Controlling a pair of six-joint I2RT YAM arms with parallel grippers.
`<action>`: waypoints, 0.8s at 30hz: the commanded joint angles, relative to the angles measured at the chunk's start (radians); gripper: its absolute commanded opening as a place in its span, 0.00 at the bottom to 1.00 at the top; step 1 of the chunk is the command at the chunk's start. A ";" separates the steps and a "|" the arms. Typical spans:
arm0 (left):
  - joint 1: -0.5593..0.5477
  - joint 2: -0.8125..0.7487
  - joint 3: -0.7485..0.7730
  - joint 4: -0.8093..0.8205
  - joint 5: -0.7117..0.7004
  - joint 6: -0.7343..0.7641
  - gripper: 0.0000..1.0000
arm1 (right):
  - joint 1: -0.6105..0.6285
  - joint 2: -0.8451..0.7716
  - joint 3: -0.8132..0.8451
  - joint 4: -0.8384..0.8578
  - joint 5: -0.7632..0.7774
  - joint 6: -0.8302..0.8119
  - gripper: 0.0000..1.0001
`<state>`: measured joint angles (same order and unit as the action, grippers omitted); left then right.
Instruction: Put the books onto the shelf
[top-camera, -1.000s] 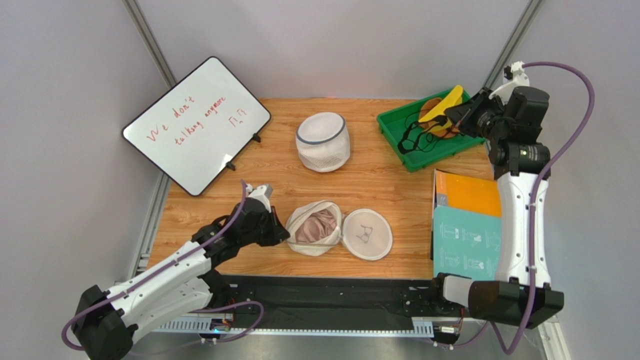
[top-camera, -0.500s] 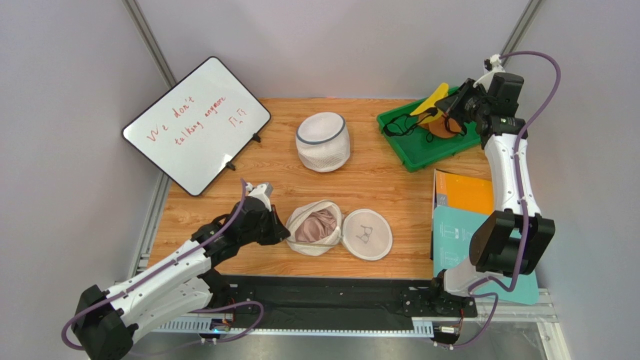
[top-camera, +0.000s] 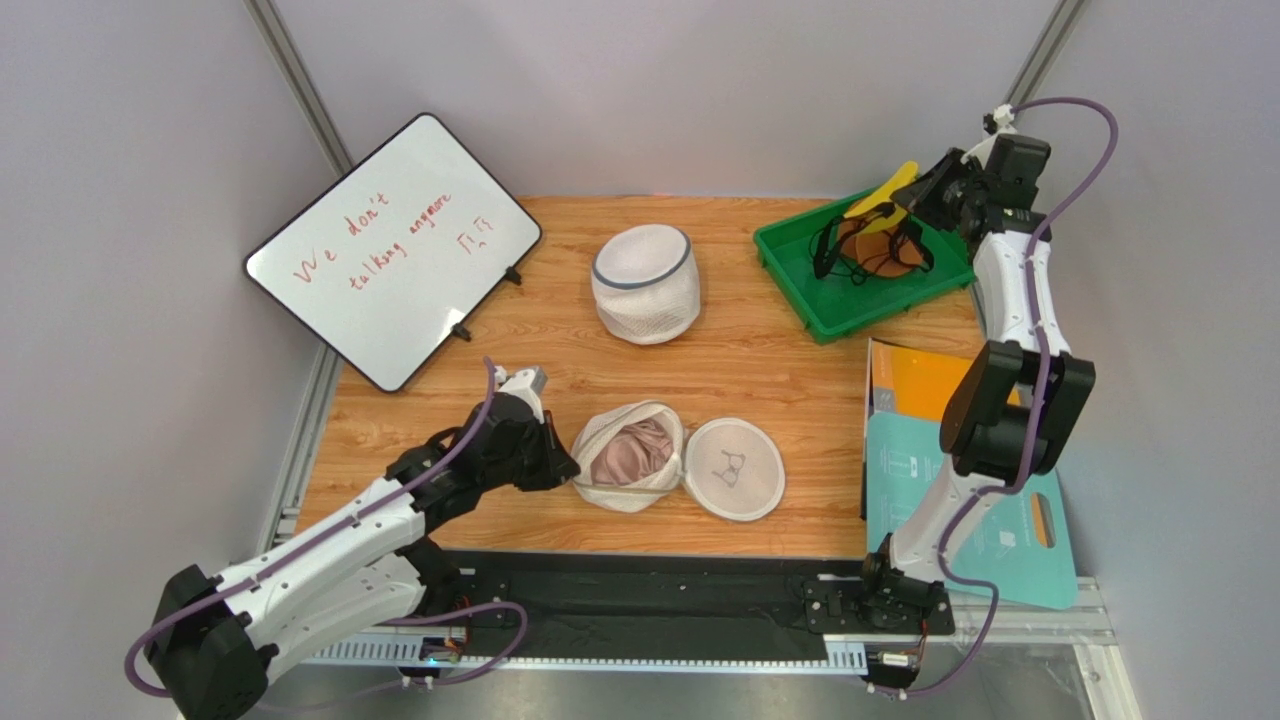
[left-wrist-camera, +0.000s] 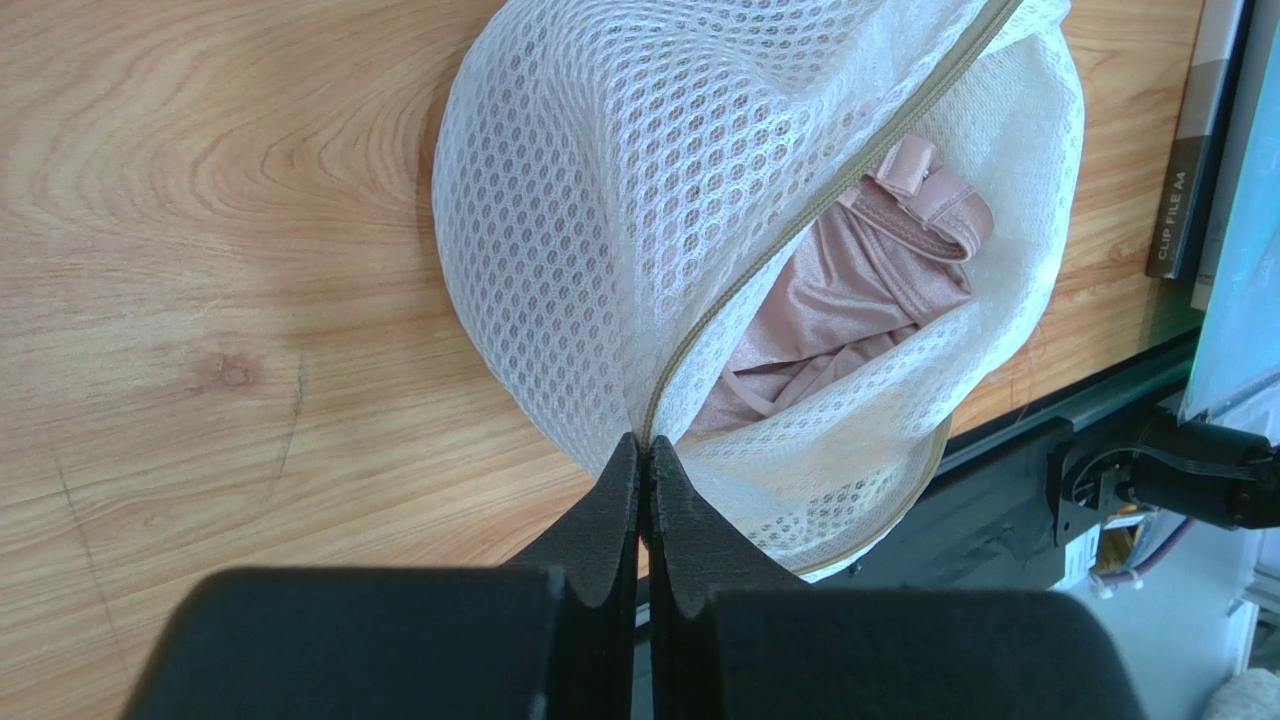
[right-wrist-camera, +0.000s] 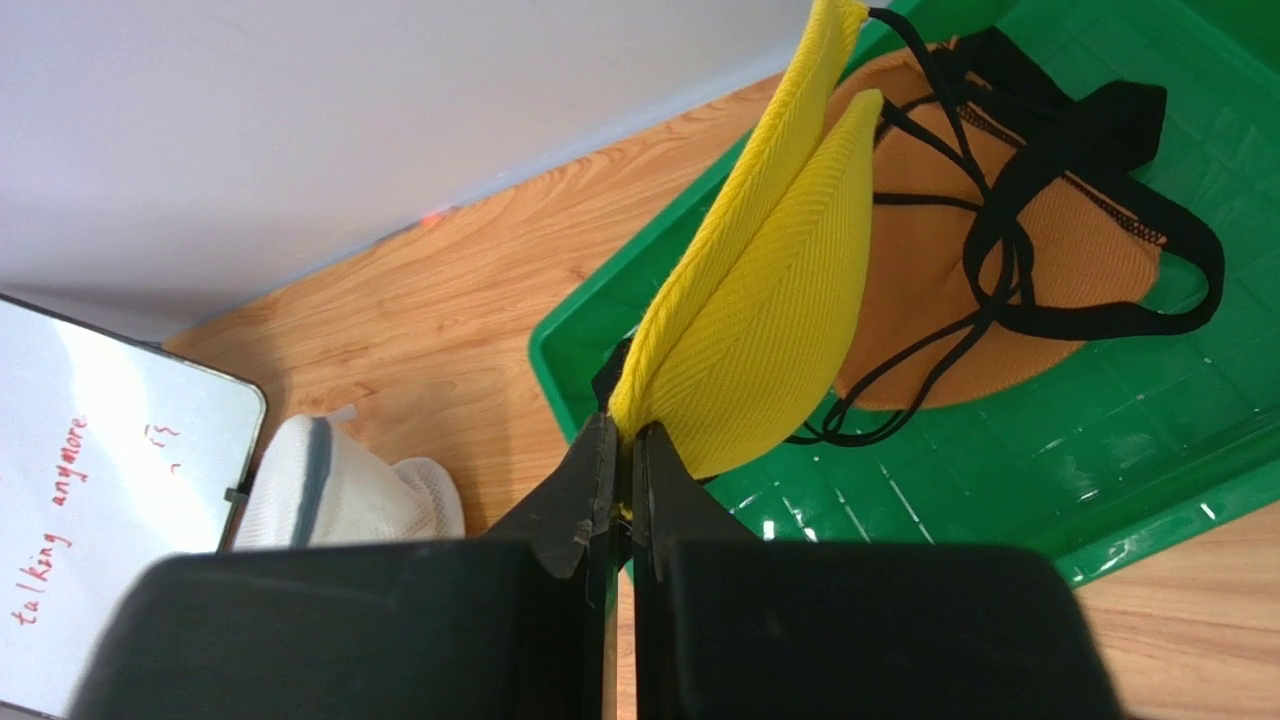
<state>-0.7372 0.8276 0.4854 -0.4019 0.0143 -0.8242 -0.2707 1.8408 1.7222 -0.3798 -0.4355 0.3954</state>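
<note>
Right gripper (right-wrist-camera: 624, 435): fingers pressed together on the lower edge of the pad (right-wrist-camera: 766, 285), held up over the far corner of the tray (right-wrist-camera: 549, 360); a pinch at the fold likely keeps both halves together.
Pad: yellow, ribbed knit, folded into a pointed leaf shape, hanging clear above the tray.
Tray: green moulded plastic with a gridded, glossy floor; it holds an orange garment (right-wrist-camera: 962, 255) with thin black straps looped over it.
Left gripper (left-wrist-camera: 646, 450): well apart from the tray on its near-left side; fingers closed tight at the zip's near end, seemingly nipping the edge of the bag (left-wrist-camera: 676, 225), probably to keep its mouth steady.
Bag: white honeycomb mesh, rounded and soft, unzipped along a curved seam; pink satin cloth (left-wrist-camera: 842, 315) shows inside.
Books (top-camera: 914, 480): flat orange and teal covers, one overlapping the other, lying just on the near side of the tray with the right arm rising over them; neither gripper touches them.
Shelf: none in view.
Judgement: both grippers are busy with fabric items, so the book step looks unstarted; the thin, flat covers would likely need an edge pinch to lift.
</note>
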 joint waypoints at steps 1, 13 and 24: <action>0.005 0.007 0.044 -0.005 -0.013 0.000 0.00 | -0.002 0.075 0.086 0.030 -0.011 0.005 0.00; 0.004 0.039 0.058 0.011 -0.005 0.007 0.00 | -0.002 -0.024 0.017 -0.202 0.480 0.002 1.00; 0.004 0.016 0.053 0.021 -0.011 -0.007 0.00 | 0.057 -0.253 -0.102 -0.225 0.274 -0.013 0.95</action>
<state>-0.7372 0.8627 0.5064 -0.4004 0.0132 -0.8265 -0.2646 1.7134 1.6791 -0.5926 -0.0700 0.3958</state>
